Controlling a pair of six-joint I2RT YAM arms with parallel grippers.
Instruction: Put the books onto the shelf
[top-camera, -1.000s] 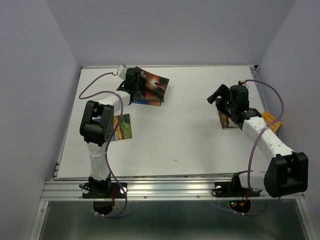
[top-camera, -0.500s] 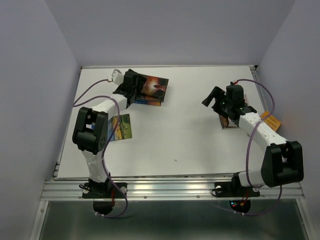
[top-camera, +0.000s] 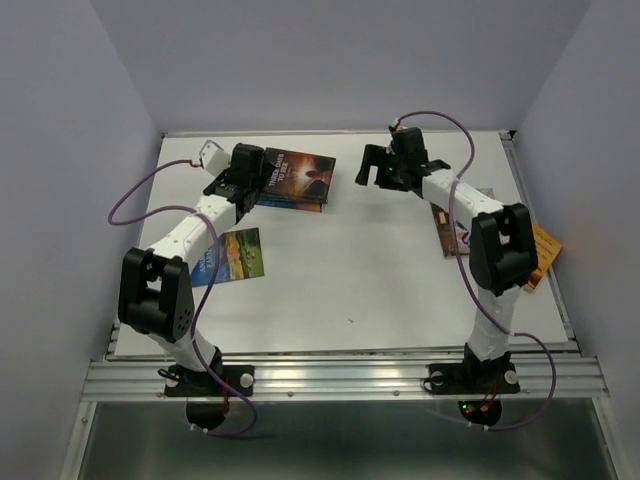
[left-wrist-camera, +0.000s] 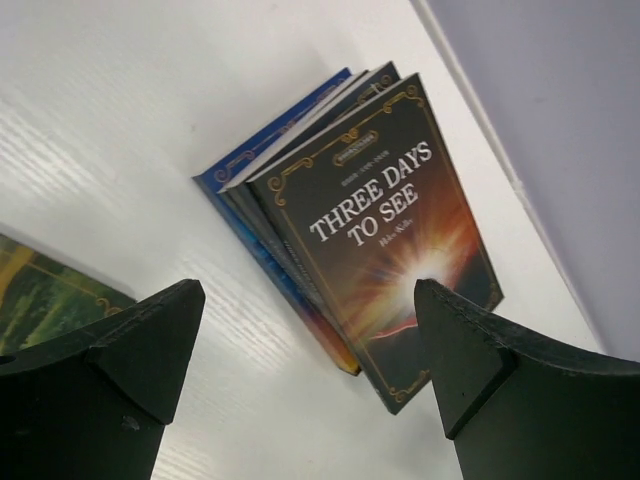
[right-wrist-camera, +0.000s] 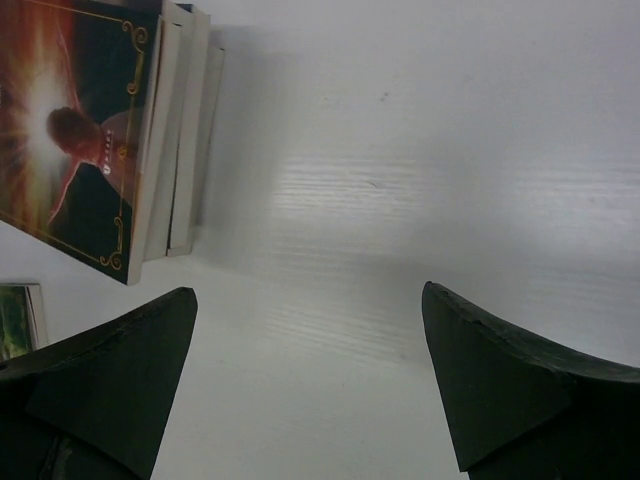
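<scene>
The right arm (top-camera: 470, 215) has swung from the right edge across to the far edge, and the left arm (top-camera: 185, 235) has let go of the stack and drawn back a little. Both now face that stack from opposite sides over the white surface (top-camera: 350, 285). The stack (top-camera: 298, 178) of four books lies flat by the far edge, left of centre, with the dark title cover (left-wrist-camera: 385, 240) on top and the three below it slightly fanned out. The left hand (top-camera: 248, 178) sits just beside the stack's left end, fingers wide apart and holding nothing. The right hand (top-camera: 368, 172) is near the stack's right end, also spread and empty. The main risk is a push from either side. The glossy covers would probably slide over each other, so the fan would widen or the pile would skid against the far edge or the other hand. The two hands could also meet across it. The green book (top-camera: 240, 255) lies near the left edge, partly under the left arm, and a low sweep could drag it off. The brown book (top-camera: 447, 238) lies under the right arm, and the orange book (top-camera: 541, 243) seems to overhang the right edge, so a nudge may tip it.
</scene>
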